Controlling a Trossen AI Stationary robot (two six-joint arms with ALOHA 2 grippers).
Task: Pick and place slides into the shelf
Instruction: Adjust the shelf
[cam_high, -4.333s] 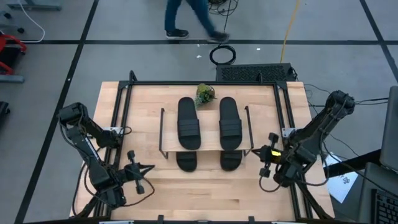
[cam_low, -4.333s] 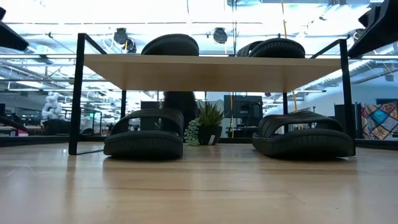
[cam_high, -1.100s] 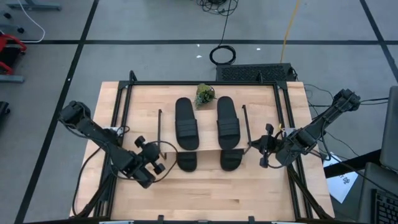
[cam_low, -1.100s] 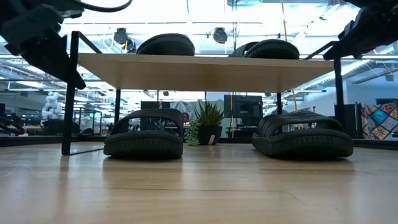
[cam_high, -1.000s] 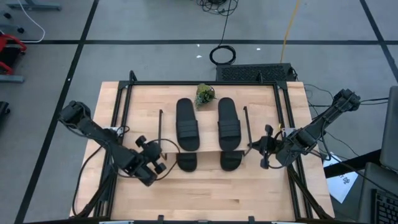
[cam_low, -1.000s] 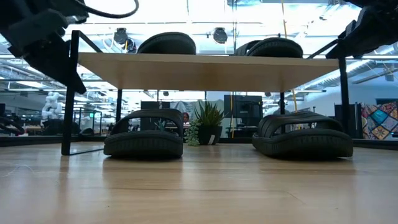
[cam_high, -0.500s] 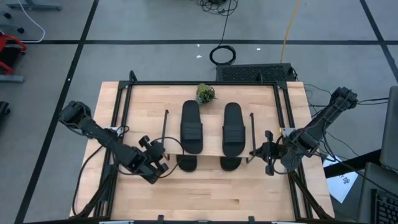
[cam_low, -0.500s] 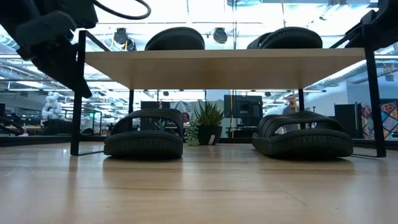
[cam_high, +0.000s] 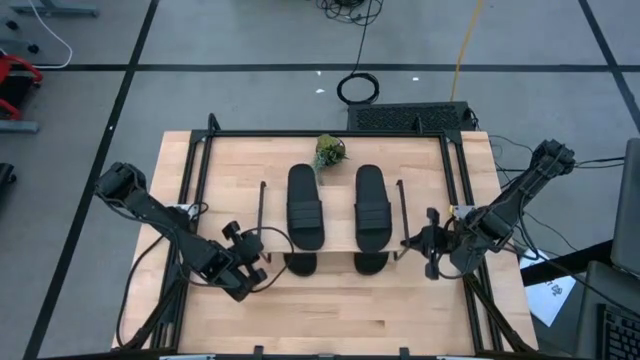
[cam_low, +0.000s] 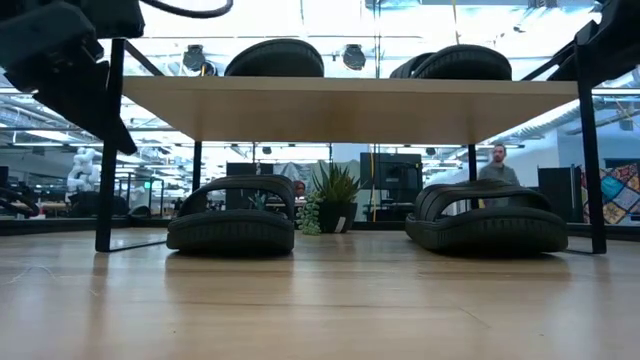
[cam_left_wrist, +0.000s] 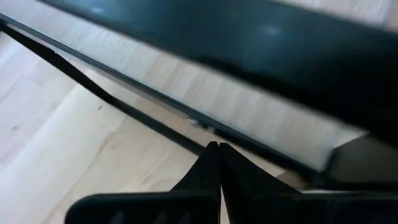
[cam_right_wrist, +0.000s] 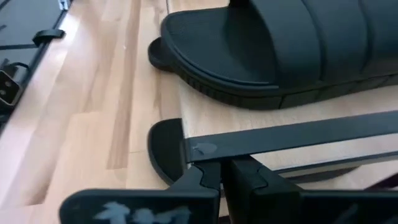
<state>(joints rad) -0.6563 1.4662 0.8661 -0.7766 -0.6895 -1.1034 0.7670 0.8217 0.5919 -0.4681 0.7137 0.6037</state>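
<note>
The overhead and table-level views showed the table (cam_high: 190, 160) with the small two-tier shelf (cam_high: 340, 243) at its middle and one arm at either end of the shelf.

Left: the left gripper (cam_high: 252, 268) sat at the shelf's near left corner, against the thin black leg. In the left wrist view its fingertips (cam_left_wrist: 214, 155) met with no gap, closed just beside a dark shelf bar; whether they pinched the wire could not be told.

Centre: all four slides lay in the shelf. Two rested side by side on the top board, the left slide (cam_high: 304, 205) and the right slide (cam_high: 371, 207), apart from each other. Below them, on the lower level, the other pair (cam_low: 231, 217) (cam_low: 487, 218) showed beneath the board, toes protruding toward the near edge. A small potted plant (cam_high: 329, 151) stood just behind the shelf.

Right: the right gripper (cam_high: 416, 243) sat at the shelf's near right corner. In the right wrist view its fingers were shut, with the black frame bar of the top board (cam_right_wrist: 292, 138) directly ahead of the tips; contact appeared likely but was not certain.

Progress: no slide remained loose on the table, so the placing appeared complete. Judging by the grippers at the corners, only straightening the shelf and withdrawing seemed left.
</note>
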